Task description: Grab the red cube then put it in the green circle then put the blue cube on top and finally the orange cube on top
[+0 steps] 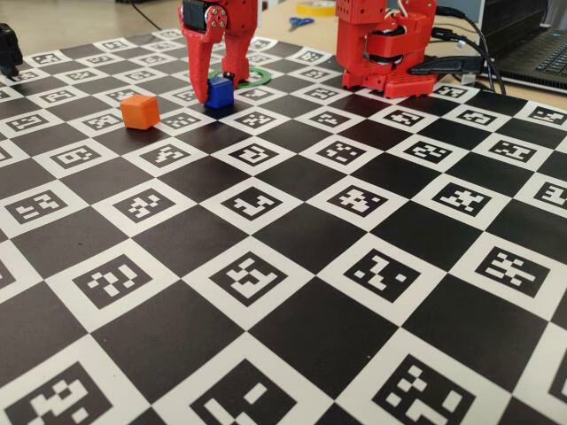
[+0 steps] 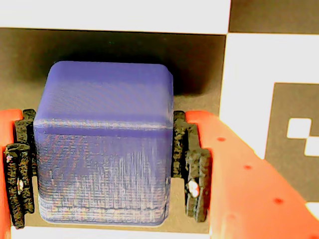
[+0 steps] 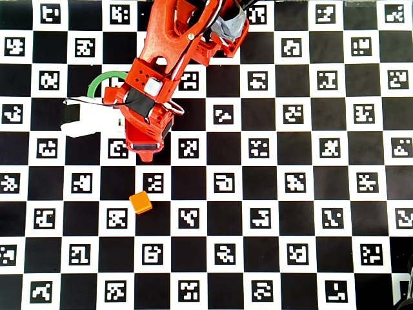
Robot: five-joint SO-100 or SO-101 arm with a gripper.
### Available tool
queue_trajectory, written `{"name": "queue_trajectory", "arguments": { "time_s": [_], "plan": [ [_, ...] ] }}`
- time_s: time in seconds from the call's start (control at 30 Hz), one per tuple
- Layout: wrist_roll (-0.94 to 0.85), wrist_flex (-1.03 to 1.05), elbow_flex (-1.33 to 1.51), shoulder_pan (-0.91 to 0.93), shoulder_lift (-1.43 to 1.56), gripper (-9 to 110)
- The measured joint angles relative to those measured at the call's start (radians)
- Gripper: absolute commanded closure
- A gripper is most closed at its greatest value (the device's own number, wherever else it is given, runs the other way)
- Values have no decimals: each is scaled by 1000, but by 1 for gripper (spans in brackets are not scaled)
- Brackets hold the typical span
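Note:
The blue cube (image 1: 219, 91) stands on a dark square of the checkerboard, its base at board level. My red gripper (image 1: 220, 94) comes down over it with one finger on each side. In the wrist view the blue cube (image 2: 104, 144) fills the space between the black pads (image 2: 185, 159), which press on both of its side faces; the gripper (image 2: 104, 149) is shut on it. The orange cube (image 1: 139, 112) lies alone to the left, also seen as the orange cube (image 3: 140, 203) below the arm. Just behind the fingers an arc of the green circle (image 1: 264, 73) shows; the arm covers part of the green circle (image 3: 97, 81). The red cube is hidden.
The arm's red base (image 1: 385, 49) stands at the back right, with a laptop (image 1: 532, 49) and cables beside it. Scissors (image 1: 299, 21) lie on the table beyond the board. A white piece (image 3: 87, 119) sticks out left of the wrist.

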Motion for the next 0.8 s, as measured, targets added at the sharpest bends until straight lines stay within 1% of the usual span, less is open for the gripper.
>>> {"name": "queue_trajectory", "arguments": {
  "time_s": [0.2,0.43,0.8],
  "plan": [
    [11,0,0,6,0,86],
    [11,75,0,6,44,87],
    [-2,295,-43,6,213,88]
  ]
}}
